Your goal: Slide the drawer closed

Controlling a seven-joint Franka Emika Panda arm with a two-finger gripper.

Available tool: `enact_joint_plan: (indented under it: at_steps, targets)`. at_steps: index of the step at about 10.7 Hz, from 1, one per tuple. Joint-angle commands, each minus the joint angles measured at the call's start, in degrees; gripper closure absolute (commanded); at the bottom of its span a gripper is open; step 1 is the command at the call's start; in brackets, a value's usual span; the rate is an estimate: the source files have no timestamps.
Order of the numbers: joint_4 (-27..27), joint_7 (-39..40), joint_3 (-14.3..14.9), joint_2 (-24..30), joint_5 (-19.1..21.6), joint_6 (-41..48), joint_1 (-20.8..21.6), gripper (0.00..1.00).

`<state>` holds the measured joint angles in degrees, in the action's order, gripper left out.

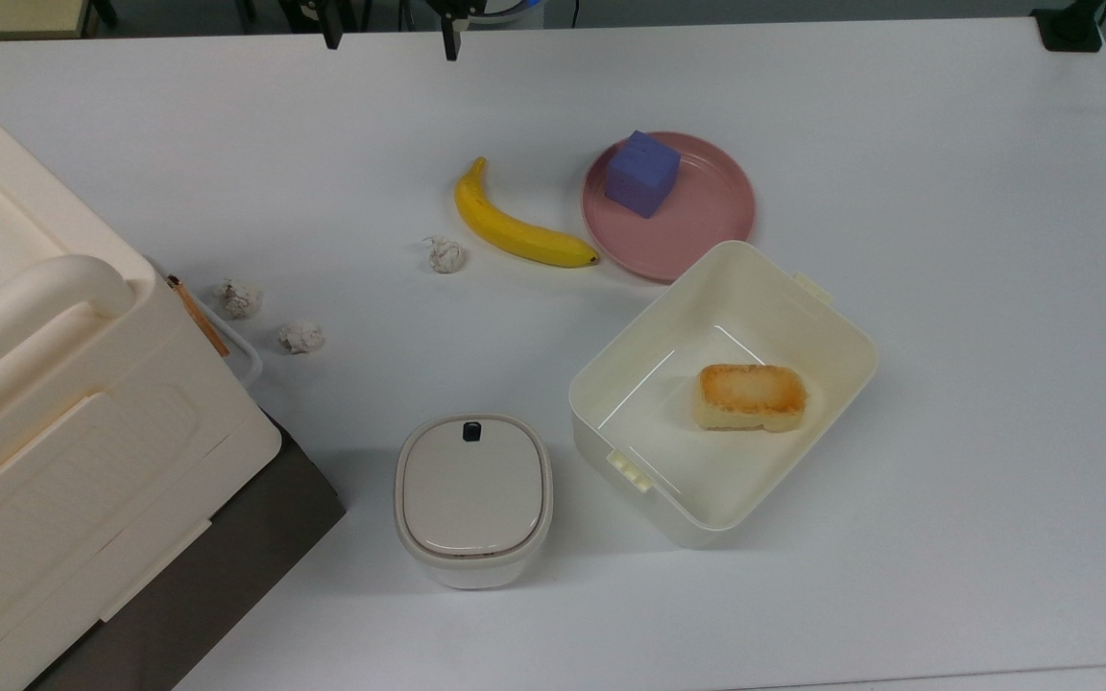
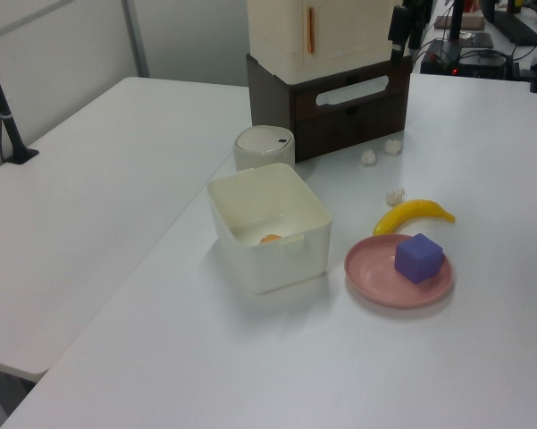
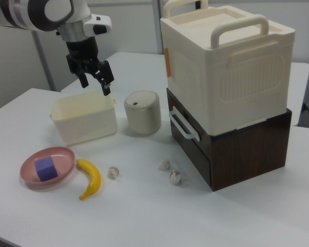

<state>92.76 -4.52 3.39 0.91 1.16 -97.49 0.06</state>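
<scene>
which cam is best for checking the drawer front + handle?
The right view: the drawer shows its dark front and white loop handle at an angle, set flush in the dark base. The left view faces the front square on, but far off. The top view shows a sliver of handle under the cream box.

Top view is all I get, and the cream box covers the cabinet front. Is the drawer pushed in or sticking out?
Observer: In the left view the drawer has its dark front about flush with the brown cabinet face under the cream box, so it looks shut.
Operator: And the pincer? I see two dark tips at my top edge.
Observer: The right view shows the pincer open and up in the air, well apart from the drawer's white loop handle.
</scene>
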Motion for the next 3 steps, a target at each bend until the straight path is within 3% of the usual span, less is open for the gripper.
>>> enact_joint_plan:
  at_steps: [1, 3]
  targets:
    - [0.14, 2.05, 1.18, -0.03, -0.71, -1.12, 0.73, 0.00]
    - [0.05, 1.97, 1.18, -0.03, -0.63, -0.94, 0.73, 0.00]
